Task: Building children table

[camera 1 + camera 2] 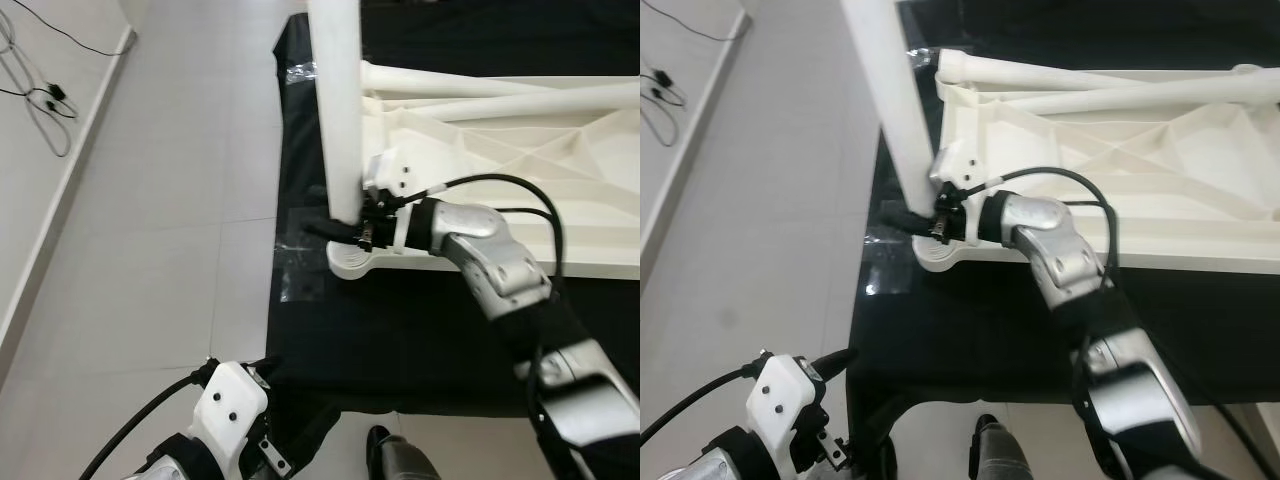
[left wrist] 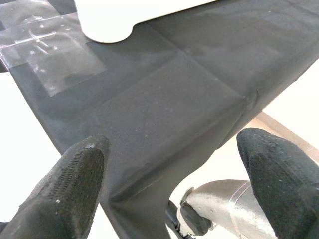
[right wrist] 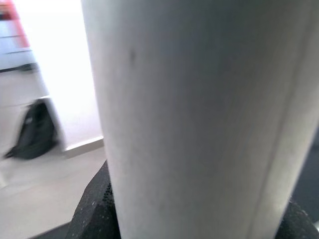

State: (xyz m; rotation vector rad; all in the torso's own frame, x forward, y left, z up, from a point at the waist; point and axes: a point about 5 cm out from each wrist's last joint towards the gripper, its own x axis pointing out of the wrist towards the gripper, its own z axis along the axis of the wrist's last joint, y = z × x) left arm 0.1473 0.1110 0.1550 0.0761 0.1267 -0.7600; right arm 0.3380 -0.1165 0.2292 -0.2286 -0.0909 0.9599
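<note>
The white children's table top [image 1: 500, 190] lies upside down on a black cloth [image 1: 400, 340]. One white leg [image 1: 338, 110] stands upright at its near left corner socket [image 1: 350, 262]. My right gripper [image 1: 335, 230] is shut around the base of that leg; in the right wrist view the leg [image 3: 189, 119] sits between the black pads [image 3: 94, 209]. Two more white legs [image 1: 480, 85] lie across the far side of the top. My left gripper [image 2: 174, 184] is open and hangs low over the near left edge of the cloth, holding nothing.
Pale tiled floor [image 1: 150, 250] spreads to the left, with cables [image 1: 40, 100] by the wall. Clear tape [image 1: 300, 285] is stuck on the cloth near its left edge. My grey foot [image 1: 400, 455] is at the near edge of the cloth. A dark backpack [image 3: 32, 132] stands by a far wall.
</note>
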